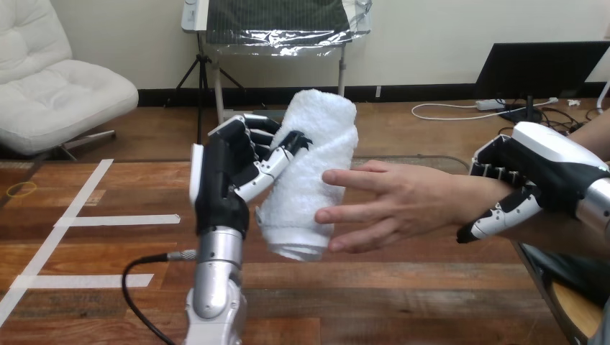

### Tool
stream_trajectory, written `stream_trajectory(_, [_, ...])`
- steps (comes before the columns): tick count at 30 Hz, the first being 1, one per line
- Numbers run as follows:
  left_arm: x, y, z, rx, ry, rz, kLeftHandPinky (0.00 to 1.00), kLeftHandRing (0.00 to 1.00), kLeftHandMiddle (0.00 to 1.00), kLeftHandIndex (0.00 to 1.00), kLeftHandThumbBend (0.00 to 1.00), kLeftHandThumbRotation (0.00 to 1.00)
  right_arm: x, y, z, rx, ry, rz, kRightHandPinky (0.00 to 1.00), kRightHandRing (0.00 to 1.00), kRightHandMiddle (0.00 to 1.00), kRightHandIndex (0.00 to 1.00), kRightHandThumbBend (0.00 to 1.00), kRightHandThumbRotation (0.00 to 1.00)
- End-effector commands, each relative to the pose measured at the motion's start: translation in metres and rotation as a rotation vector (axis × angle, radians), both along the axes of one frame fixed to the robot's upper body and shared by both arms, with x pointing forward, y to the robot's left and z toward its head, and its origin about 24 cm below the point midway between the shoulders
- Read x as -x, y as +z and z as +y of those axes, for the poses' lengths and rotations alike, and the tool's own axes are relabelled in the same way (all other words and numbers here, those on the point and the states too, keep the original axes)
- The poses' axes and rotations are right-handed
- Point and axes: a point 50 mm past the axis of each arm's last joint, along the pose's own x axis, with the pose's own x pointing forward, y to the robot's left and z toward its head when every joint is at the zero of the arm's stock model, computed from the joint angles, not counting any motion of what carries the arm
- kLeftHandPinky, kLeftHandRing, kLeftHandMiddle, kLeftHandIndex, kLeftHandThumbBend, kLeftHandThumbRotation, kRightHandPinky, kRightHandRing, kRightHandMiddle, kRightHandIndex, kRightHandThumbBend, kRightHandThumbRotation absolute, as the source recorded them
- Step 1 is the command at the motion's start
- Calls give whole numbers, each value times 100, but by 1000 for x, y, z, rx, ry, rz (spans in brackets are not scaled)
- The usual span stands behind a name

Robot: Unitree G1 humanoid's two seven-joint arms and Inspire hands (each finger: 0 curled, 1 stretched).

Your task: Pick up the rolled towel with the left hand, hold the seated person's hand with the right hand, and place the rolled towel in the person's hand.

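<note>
Left arm (216, 280) is standing upright at the bottom edge, nearest of all, silver forearm over the counter (403, 302). Above it, the left hand (223, 180) is grasping the rolled towel (316, 158), fingers (277, 162) wrapping round its left side. The towel is standing nearly upright, top leaning slightly right, held up off the counter.

The person's hand (403, 205) is extending in from the right, fingers straight, tips touching the towel's right side from mid-height down. It is closing off the towel's right flank.

The right hand (536, 172) is clamping round the person's wrist, fingers curling round the far side and thumb (500, 215) lying across the near side. The person's forearm is running out behind it to the right edge.

Bare wood is showing below the towel and the person's hand. At left, white tape strips (119, 220) are lying flat on the counter. Farther back, a small yellow ring (21, 189) is sitting near the left edge, well apart from both hands.
</note>
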Motion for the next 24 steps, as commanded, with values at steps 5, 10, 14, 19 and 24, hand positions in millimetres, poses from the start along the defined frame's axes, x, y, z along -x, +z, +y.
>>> stream_trajectory(5, [-24, 45, -28, 86, -30, -162, 27, 31, 38, 42, 54, 0, -15, 23, 15, -56, 10, -105, 31, 32, 36, 36, 92, 19])
stream_trajectory(10, [-23, 44, -36, 109, -40, -151, 27, 31, 38, 42, 54, 0, -16, 23, 17, -52, 8, -102, 31, 32, 37, 36, 92, 18])
stream_trajectory(14, [-22, 44, -44, 112, -47, -148, 27, 31, 38, 42, 54, 0, -16, 24, 18, -49, 11, -104, 31, 32, 37, 36, 92, 18])
stream_trajectory(19, [-19, 44, -54, 129, -59, -146, 27, 31, 38, 43, 53, 0, -16, 24, 17, -56, 12, -106, 31, 32, 36, 36, 92, 20])
stream_trajectory(24, [-17, 44, -63, 160, -67, -140, 27, 31, 38, 42, 53, 0, -16, 23, 17, -51, 10, -104, 31, 32, 36, 36, 92, 20])
